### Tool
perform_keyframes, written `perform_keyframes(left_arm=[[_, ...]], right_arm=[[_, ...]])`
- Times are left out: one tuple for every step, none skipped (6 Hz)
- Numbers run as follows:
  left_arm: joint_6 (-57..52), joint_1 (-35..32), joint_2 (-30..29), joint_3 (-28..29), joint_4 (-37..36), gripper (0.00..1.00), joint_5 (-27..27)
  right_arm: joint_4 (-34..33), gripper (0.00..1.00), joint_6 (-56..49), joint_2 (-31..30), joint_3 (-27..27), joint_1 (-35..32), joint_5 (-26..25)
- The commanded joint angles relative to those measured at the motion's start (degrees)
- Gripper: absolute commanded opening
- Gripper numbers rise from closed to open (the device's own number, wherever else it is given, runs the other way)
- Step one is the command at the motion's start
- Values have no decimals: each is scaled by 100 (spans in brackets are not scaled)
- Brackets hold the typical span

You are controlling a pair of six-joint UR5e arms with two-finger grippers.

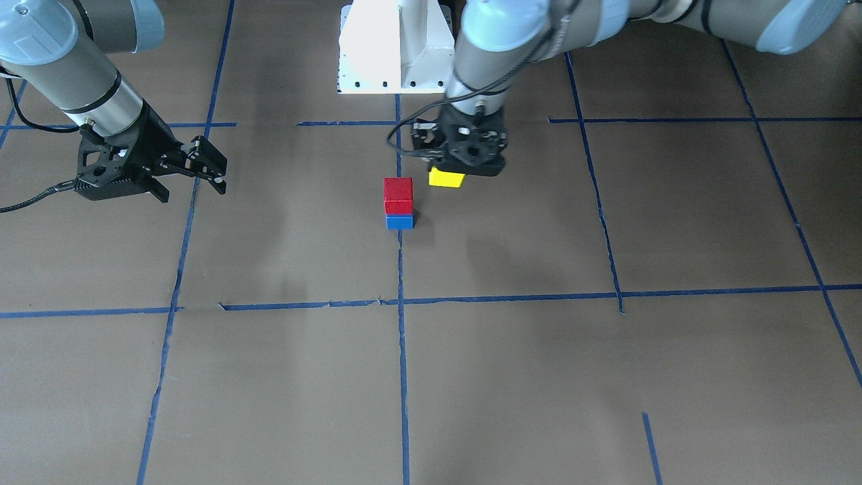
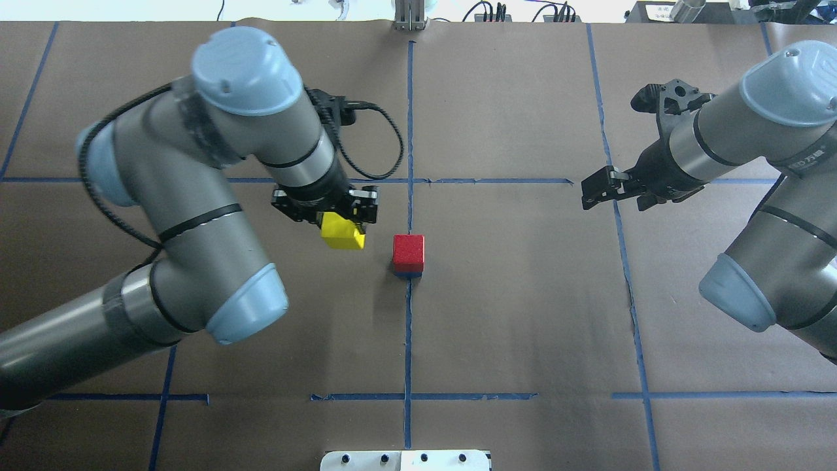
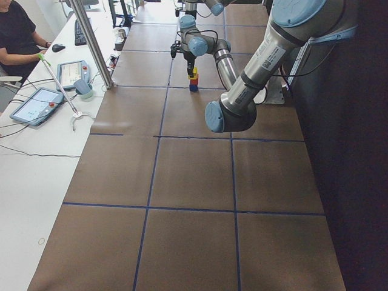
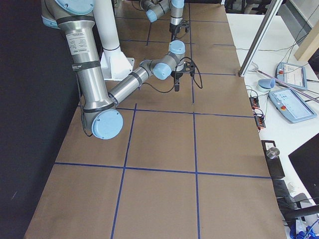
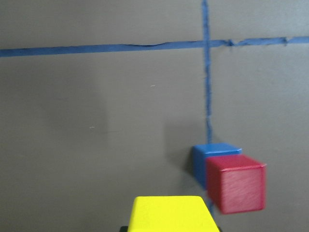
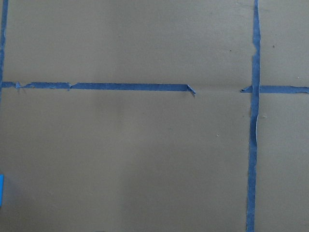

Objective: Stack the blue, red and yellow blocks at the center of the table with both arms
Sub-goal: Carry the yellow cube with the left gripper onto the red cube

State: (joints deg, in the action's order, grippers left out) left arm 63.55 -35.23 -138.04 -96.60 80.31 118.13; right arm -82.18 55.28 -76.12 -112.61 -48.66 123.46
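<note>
In the front view, the counter (image 1: pixel 539 377) is brown paper with blue tape lines (image 1: pixel 402 350) that make big squares. A white base (image 1: pixel 394 47) stands at the far edge. The red block (image 1: pixel 398 194) sits on the blue block (image 1: pixel 399 221), right on the middle line. The left hand (image 1: pixel 452 174) is closed on the yellow block (image 1: pixel 446 178) and holds it in the air just beside the stack. The right hand (image 1: pixel 195 187) hangs well apart from the stack, with its fingers spread wide.

From overhead, the stack's sides run straight along the tape lines. The blocks look like cubes. The yellow block is turned a little and is just left of the red top. Bare counter lies all around the stack.

In the left side view, a person (image 3: pixel 15 36) sits at a white desk (image 3: pixel 36 151) beside the counter.

The left wrist view shows the yellow block near, with the stack farther away and to the right.

The right wrist view shows only paper, tape and a sliver of the blue block at the left edge.
</note>
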Motion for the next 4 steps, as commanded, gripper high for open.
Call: perform_keyframes(left_arm=[[148,139,-363,554,98,0,-184],[418,270,-494,703,107,0,-298],[517,402,-513,687,116,0,-543],[544,429,-487,686,116,0,-545]], right_arm=[[0,100,0,-25,-24,-3,-15],[0,100,0,-25,-15,-3,-15],[9,100,0,-25,-15,-3,-15],[9,100,0,-17,-24,5,-15]])
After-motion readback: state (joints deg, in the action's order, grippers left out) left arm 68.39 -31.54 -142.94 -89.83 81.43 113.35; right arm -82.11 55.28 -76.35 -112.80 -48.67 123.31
